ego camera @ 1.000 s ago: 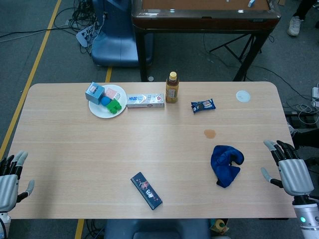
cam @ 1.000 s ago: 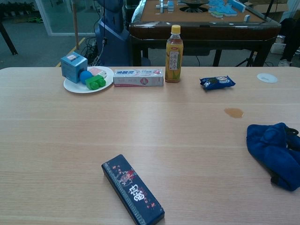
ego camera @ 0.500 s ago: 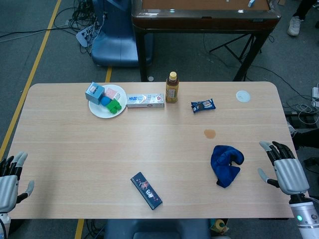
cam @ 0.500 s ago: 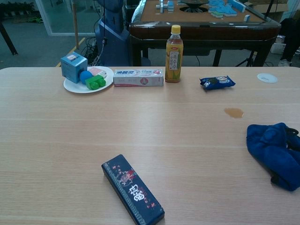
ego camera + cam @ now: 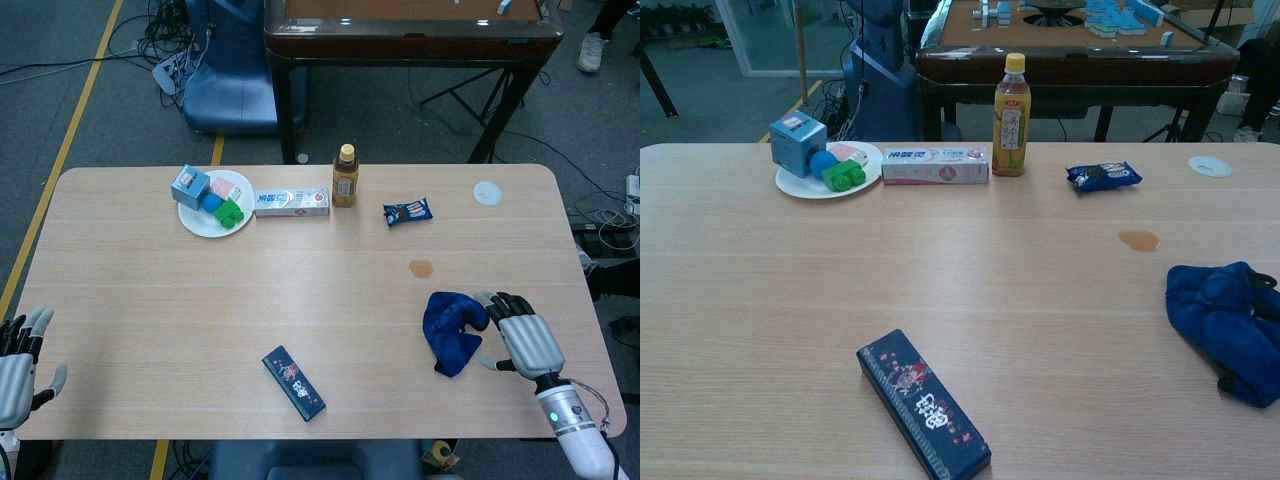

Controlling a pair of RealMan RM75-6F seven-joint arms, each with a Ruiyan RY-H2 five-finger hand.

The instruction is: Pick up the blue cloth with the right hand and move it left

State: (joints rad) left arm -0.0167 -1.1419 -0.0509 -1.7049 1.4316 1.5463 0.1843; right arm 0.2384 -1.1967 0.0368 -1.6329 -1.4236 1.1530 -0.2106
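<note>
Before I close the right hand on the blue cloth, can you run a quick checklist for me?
1. Right hand beside the blue cloth, fingers apart: ok.
2. Fingers actually touching the cloth: cannot tell; the head view shows them at its right edge, and the chest view does not show the hand.
3. Cloth lies bunched on the table, free of other things: ok.
4. Path to the left: ok straight across; the dark box lies nearer the front edge.
5. Left hand off at the table's left corner, holding nothing: ok.
</note>
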